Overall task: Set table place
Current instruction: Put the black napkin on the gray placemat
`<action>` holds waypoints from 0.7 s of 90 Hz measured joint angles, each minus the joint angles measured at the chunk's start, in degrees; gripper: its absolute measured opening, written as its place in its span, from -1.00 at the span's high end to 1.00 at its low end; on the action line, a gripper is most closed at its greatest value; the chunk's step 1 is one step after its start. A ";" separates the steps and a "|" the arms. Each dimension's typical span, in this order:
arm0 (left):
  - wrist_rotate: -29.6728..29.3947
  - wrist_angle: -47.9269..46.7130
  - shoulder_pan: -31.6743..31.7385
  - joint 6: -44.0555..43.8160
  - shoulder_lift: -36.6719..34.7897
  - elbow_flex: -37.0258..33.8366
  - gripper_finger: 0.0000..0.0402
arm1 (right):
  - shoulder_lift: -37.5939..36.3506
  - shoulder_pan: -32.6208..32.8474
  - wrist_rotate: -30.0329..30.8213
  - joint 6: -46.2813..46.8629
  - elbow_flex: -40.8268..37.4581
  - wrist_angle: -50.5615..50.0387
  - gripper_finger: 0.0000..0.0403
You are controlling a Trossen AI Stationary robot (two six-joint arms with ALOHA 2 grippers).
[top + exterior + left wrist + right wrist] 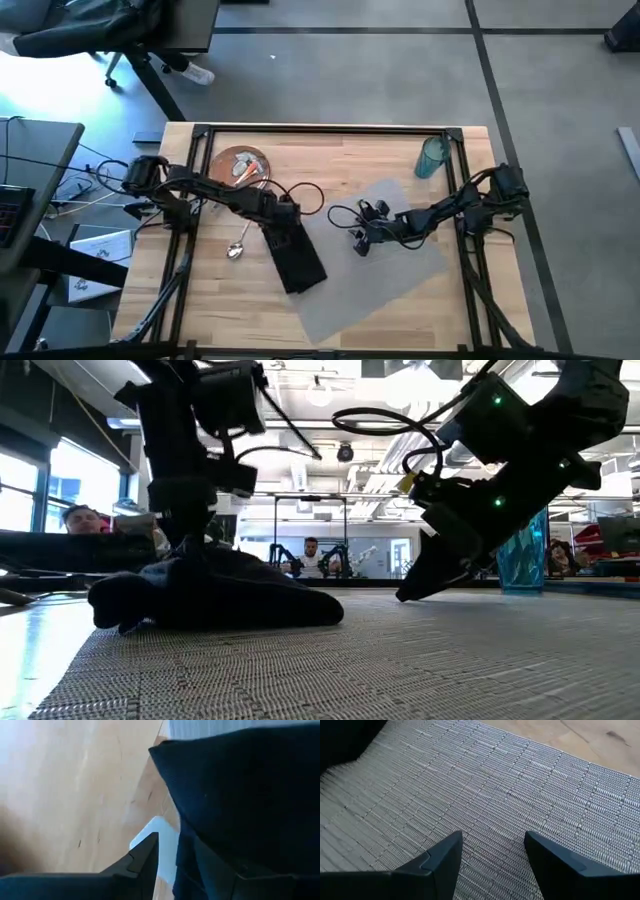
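Note:
The black napkin lies as a long strip, partly on the left edge of the grey woven placemat and partly on the wooden table. In the low view its far end is bunched into a low heap. My left gripper stands low over that far end, open. My right gripper hovers open just above the bare placemat, with nothing between its fingers. The orange-brown plate with cutlery on it sits at the far left. A silver spoon lies on the table near it. My left gripper comes down from above at the napkin's far end. One finger stands clear of the cloth, with a light gap beside it. The other is lost against the black cloth, so I cannot tell whether it touches.
The teal tumbler stands upright on the table at the far right, beyond the placemat. Black frame rails run along the table's left, right and far sides. People sit in the room behind the table.

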 joint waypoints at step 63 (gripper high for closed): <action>-3.80 -8.75 -16.53 -12.97 -5.99 1.13 0.44 | 2.02 13.78 -8.06 -21.22 14.27 3.27 -0.01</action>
